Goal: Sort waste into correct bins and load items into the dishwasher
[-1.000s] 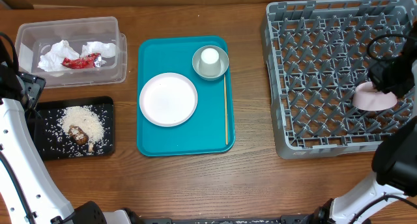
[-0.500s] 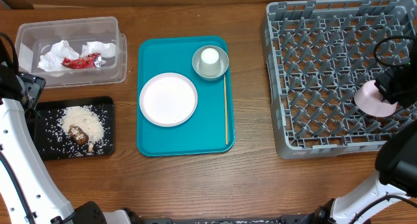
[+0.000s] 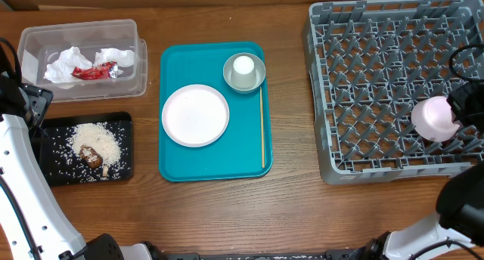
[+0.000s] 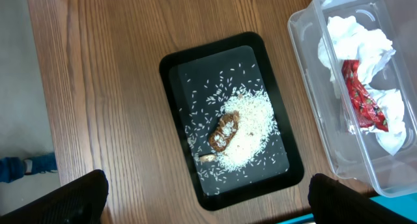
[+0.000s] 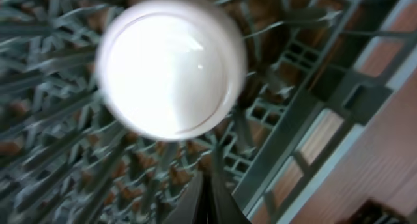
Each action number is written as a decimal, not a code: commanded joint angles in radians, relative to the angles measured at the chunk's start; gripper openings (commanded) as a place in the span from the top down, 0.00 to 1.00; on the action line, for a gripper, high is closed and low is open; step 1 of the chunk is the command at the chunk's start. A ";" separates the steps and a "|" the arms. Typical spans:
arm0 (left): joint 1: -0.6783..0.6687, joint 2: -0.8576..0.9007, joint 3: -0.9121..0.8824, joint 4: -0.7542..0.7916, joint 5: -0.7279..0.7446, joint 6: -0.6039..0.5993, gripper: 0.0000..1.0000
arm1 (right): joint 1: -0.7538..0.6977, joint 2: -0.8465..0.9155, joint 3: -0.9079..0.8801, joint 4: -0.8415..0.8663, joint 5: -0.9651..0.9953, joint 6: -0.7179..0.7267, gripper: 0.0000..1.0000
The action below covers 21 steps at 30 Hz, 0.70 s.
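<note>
Right wrist view: the fingers of the right gripper (image 5: 207,185) sit narrow, seemingly clear of the pinkish-white dish (image 5: 171,66), though blur hinders. Since a second ago the dish has turned more face-up at the right edge of the dishwasher (image 3: 378,78), so it is likely loaded. The left gripper (image 4: 205,191) has its fingers spread wide.

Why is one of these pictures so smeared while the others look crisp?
Right wrist view: the round pinkish-white dish and grey plastic dish rack are smeared, probably motion blur; a glare spot on the dish. Overhead and left wrist views: sharp, with single white rice grains distinct on the shallow black tray.
</note>
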 commanded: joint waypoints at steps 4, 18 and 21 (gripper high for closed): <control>-0.002 -0.007 -0.002 -0.002 0.003 -0.021 0.00 | 0.070 -0.048 0.024 0.004 -0.423 -0.246 0.96; -0.002 -0.007 -0.002 -0.002 0.003 -0.021 0.00 | 0.679 -0.049 0.024 0.235 -0.547 -0.291 0.27; -0.002 -0.007 -0.002 -0.002 0.003 -0.021 0.00 | 0.821 -0.049 0.024 0.328 -0.488 -0.267 0.10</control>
